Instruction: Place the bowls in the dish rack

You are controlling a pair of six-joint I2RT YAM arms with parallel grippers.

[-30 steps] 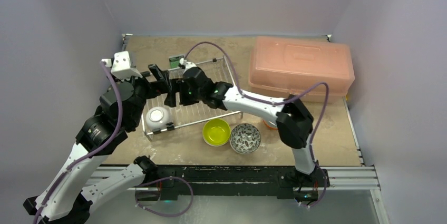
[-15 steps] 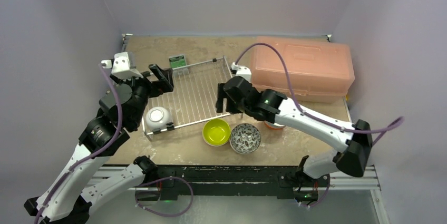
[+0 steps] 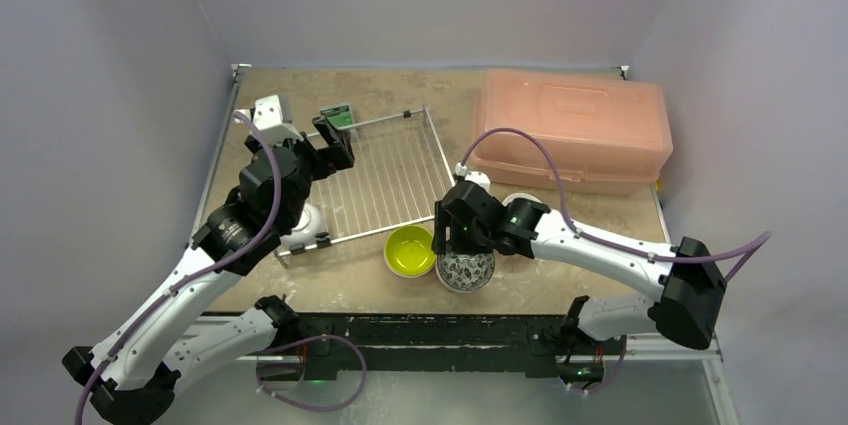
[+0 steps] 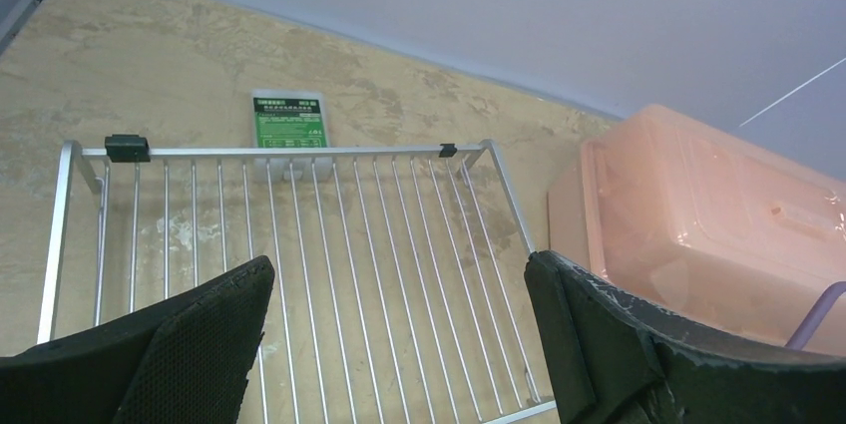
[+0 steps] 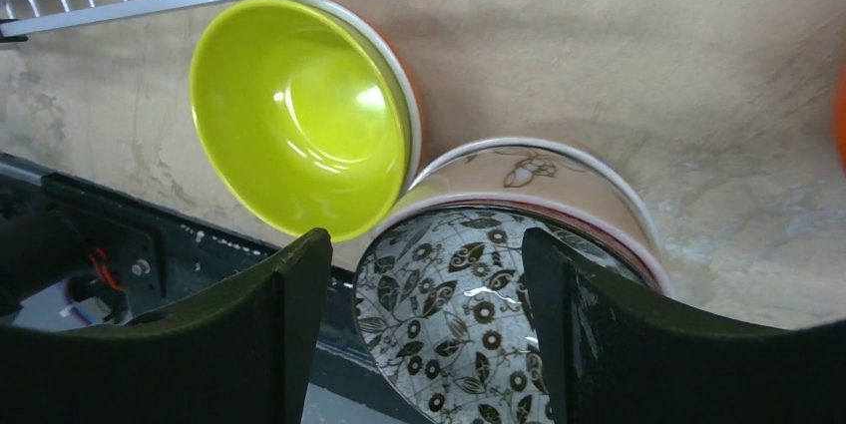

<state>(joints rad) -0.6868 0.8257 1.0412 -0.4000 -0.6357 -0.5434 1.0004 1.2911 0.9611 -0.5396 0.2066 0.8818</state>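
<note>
Right gripper, fingers apart, hovers over patterned bowl.
Left gripper gapes above dish rack; its arm half-hides a white bowl.

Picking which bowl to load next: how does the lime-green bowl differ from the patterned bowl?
The lime-green bowl is plain and glossy inside; the patterned bowl has a black-and-white flower print. The lime-green bowl sits right by the rail of the dish rack; the patterned bowl is farther out. The right gripper hangs open over the patterned bowl, not the lime-green bowl. Both stand upright on the table, outside the rack.
</note>
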